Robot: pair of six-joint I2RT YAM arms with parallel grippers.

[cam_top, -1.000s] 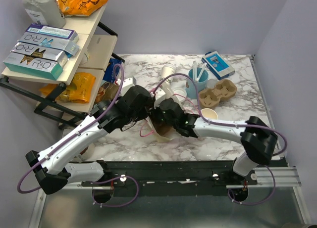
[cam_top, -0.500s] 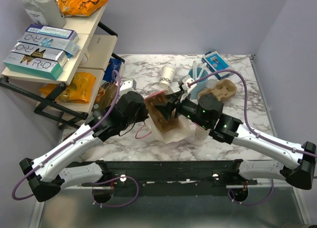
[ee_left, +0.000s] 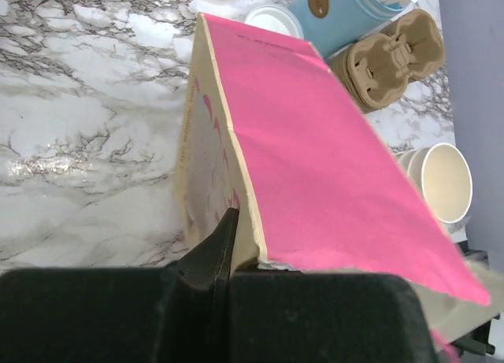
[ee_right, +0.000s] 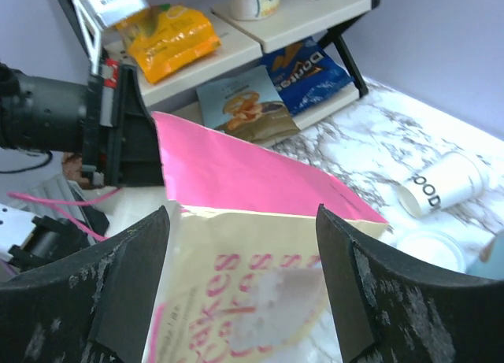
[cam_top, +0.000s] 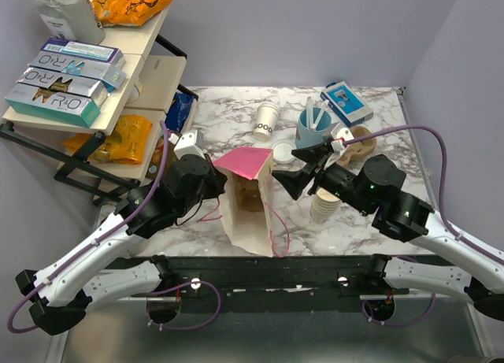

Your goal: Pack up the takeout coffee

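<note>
1. The takeout coffee is not packed. It is on the marble surface, beyond the bag's far side and apparently lying on its side, apart from both arms.
2. The paper bag stands mid-surface with its mouth open and a pink flap raised. The left pincer is closed on the bag's left wall and holds it there.
3. The right pincer is spread wide and holds nothing. It hangs just right of the bag's mouth.
4. Judged from this, the bag is ready. What is left is fetching the cup and setting it inside.
5. Writing:
   - The cup's side reads "GOOD".
   - The bag has pink lettering, only partly legible, ending in "akes".
   - The shelf boxes show "ORO".
   - The blue snack packet looks like Doritos.
</note>
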